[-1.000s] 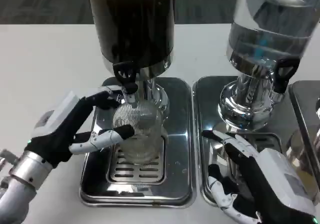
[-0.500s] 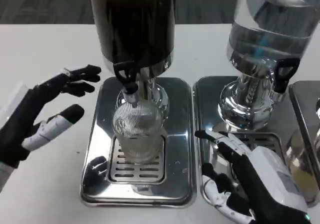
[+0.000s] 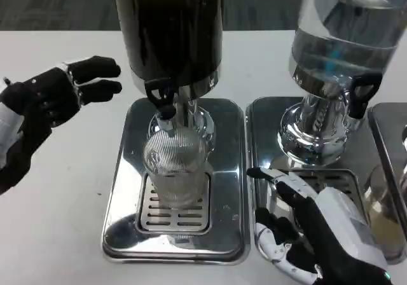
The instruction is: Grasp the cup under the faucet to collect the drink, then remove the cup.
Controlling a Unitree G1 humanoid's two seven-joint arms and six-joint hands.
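Observation:
A clear ribbed cup (image 3: 176,167) stands upright on the grate of the left drip tray (image 3: 124,228), right under the black faucet (image 3: 161,98) of the dark drink dispenser (image 3: 170,30). No hand touches it. My left hand (image 3: 48,104) is raised at the far left, well away from the cup, fingers apart and holding nothing. My right hand (image 3: 311,231) lies low at the bottom right over the second tray, fingers spread and empty.
A second dispenser (image 3: 337,49) with clear liquid stands at the right on its own steel tray (image 3: 264,116), with a black tap (image 3: 360,94). Another metal tray edge (image 3: 388,145) shows at the far right. White table (image 3: 63,189) lies to the left.
My left hand let go of the cup and has drawn back up and to the left. The cup stays under the faucet. My right hand stayed about where it was.

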